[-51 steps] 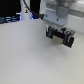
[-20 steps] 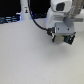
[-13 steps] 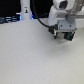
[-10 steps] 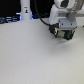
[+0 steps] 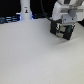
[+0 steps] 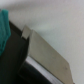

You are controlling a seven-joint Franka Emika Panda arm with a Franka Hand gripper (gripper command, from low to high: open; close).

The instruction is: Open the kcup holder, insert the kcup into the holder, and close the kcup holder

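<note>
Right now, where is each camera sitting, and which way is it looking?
Exterior view: off the arm, raised, looking down across the white table at the black holder; the white arm shows above it, at the exterior view's right.
Wrist view: on the wrist, very close, looking at a dark block, a pale slab and a teal patch; too blurred to tell any robot part.
Shared: the white table; perhaps the holder.

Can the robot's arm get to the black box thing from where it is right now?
Probably yes. The end effector is right over the kcup holder in the exterior view, and nothing seems to be between them. The pictures are too blurry to tell if it is touching.
</note>
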